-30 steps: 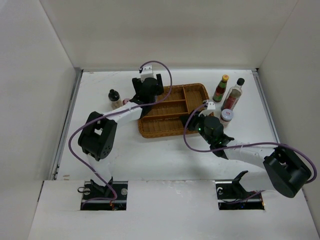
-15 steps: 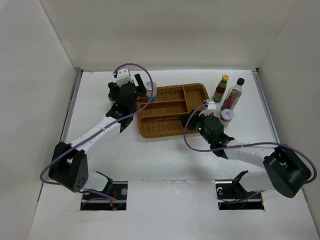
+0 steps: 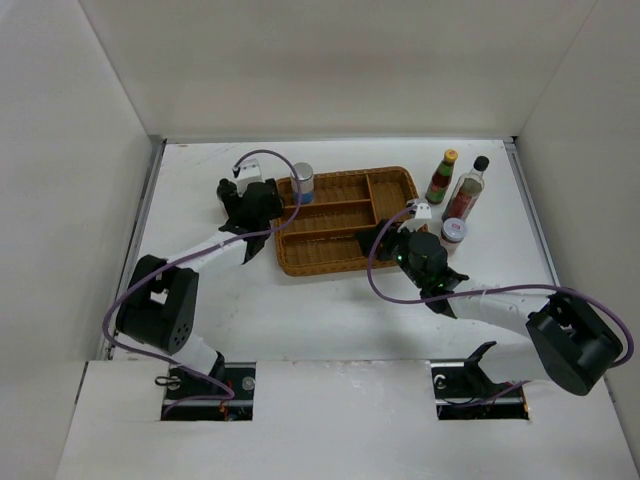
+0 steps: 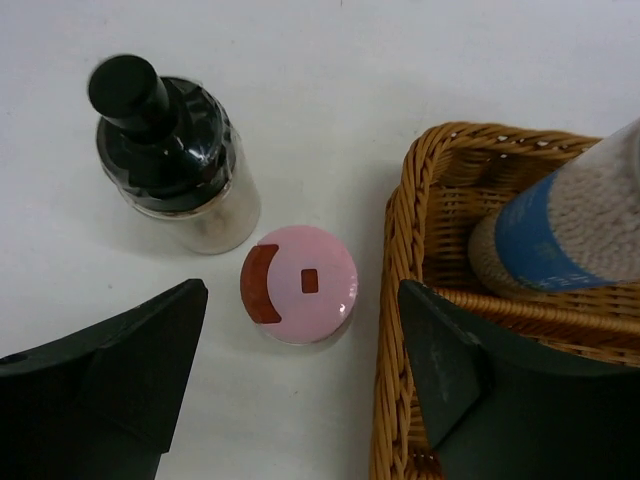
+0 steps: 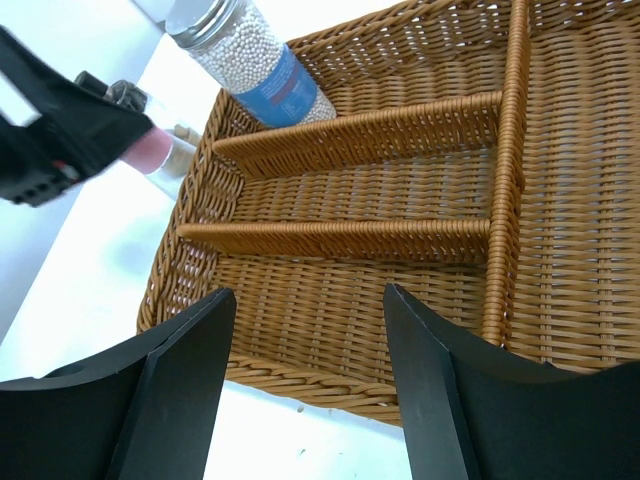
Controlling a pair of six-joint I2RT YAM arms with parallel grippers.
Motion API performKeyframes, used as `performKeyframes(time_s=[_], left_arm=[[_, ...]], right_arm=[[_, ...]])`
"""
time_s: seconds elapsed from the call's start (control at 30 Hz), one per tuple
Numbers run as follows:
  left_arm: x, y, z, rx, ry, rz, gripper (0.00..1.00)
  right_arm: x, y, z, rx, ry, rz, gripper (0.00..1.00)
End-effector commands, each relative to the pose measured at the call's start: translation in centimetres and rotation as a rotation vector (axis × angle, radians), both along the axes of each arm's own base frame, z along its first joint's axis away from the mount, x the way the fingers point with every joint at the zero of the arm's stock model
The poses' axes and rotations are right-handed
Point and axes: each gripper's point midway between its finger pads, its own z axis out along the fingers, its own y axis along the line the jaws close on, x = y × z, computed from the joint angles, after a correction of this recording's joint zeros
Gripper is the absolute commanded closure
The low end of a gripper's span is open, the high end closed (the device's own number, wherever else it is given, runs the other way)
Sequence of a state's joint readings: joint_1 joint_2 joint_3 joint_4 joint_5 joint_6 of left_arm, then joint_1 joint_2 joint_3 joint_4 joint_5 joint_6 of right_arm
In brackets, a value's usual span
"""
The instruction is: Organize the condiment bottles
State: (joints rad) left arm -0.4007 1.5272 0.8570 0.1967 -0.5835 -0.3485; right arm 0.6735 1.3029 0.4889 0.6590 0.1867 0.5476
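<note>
The silver-capped bottle with a blue label (image 3: 302, 183) stands in the far-left corner of the wicker tray (image 3: 345, 262); it also shows in both wrist views (image 4: 560, 230) (image 5: 255, 65). My left gripper (image 3: 245, 212) (image 4: 300, 300) is open and empty above the pink-capped bottle (image 4: 299, 284), just left of the tray rim (image 4: 400, 300). The black-capped dark bottle (image 4: 170, 150) stands beside it. My right gripper (image 3: 385, 238) (image 5: 307, 295) is open and empty over the tray's near compartment. The yellow-capped green bottle (image 3: 441, 177), tall clear bottle (image 3: 467, 188) and short white-lidded jar (image 3: 453, 231) stand right of the tray.
The tray has wicker dividers (image 5: 350, 235) that split it into long compartments. White walls (image 3: 80, 200) close in the table on the left, back and right. My left arm's purple cable (image 3: 270, 160) loops above the tray's left end.
The silver-capped bottle now stands alone in the tray's far-left corner. My left gripper has drawn back to the left, over the pink-capped bottle. The right arm has not moved.
</note>
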Motion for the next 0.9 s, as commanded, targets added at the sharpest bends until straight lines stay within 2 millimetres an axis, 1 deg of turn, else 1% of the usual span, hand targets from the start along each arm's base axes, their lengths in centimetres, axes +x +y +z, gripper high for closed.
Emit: performKeyframes(time_s=[0.0,0.07,0.13,0.17,0.23,0.27,0.33,0.4,0.47,0.5,0.53,0.57,0.67,0.7,0.73,0.77,0.8,0.87], left_arm=[[1.8,-0.6,0.9,-0.042,-0.033,-0.005,0.26],[2.1,-0.4,-0.1,-0.046,-0.018,0.007,0.33],[2.1,-0.1,-0.7,-0.051,-0.01,0.019,0.43],[2.1,0.1,-0.8,-0.054,-0.013,0.026,0.49],[2.0,0.4,-0.2,-0.064,-0.038,0.034,0.59],[1.9,0.4,0.5,-0.07,-0.055,0.035,0.62],[1.3,0.4,2.3,-0.074,-0.095,0.035,0.65],[0.5,0.6,4.0,-0.069,-0.13,0.039,0.66],[-0.5,0.8,6.2,-0.068,-0.179,0.039,0.67],[-0.9,0.6,7.1,-0.075,-0.201,0.03,0.67],[-1.3,0.4,7.6,-0.08,-0.211,0.023,0.67],[-1.8,-0.3,8.4,-0.09,-0.223,0.002,0.67],[-2.5,-2.8,9.1,-0.107,-0.232,-0.061,0.67],[-2.6,-4.3,9.2,-0.12,-0.235,-0.094,0.67],[-2.6,-5.1,9.2,-0.131,-0.238,-0.11,0.67],[-2.6,-6.7,9.3,-0.151,-0.251,-0.139,0.67],[-2.5,-7.8,9.3,-0.16,-0.257,-0.162,0.67],[-2.2,-9.3,8.9,-0.162,-0.251,-0.189,0.67]], right_arm=[[0.7,0.2,1.8,0.034,-0.05,-0.004,0.32],[0.6,0.1,1.8,0.035,-0.051,-0.005,0.32],[0.7,0.2,1.7,0.033,-0.049,-0.005,0.32],[0.6,0.2,1.7,0.033,-0.049,-0.004,0.32],[0.6,0.2,1.8,0.034,-0.05,-0.004,0.32],[0.6,0.2,1.8,0.034,-0.05,-0.004,0.32],[0.6,0.2,1.8,0.034,-0.05,-0.002,0.33],[0.6,0.2,1.7,0.033,-0.048,-0.002,0.33],[0.6,0.2,1.7,0.034,-0.047,-0.002,0.33],[0.6,0.2,1.7,0.035,-0.048,-0.002,0.33],[0.6,0.3,1.7,0.035,-0.048,-0.001,0.33],[0.6,0.3,1.7,0.035,-0.048,-0.002,0.33],[0.6,0.3,1.7,0.034,-0.047,-0.002,0.33],[0.7,0.2,1.7,0.034,-0.047,-0.005,0.33],[0.7,0.2,1.7,0.034,-0.047,-0.006,0.33],[0.7,0.2,1.7,0.035,-0.048,-0.007,0.33],[0.7,0.2,1.7,0.033,-0.049,-0.005,0.33],[0.6,0.3,1.7,0.032,-0.05,-0.004,0.33]])
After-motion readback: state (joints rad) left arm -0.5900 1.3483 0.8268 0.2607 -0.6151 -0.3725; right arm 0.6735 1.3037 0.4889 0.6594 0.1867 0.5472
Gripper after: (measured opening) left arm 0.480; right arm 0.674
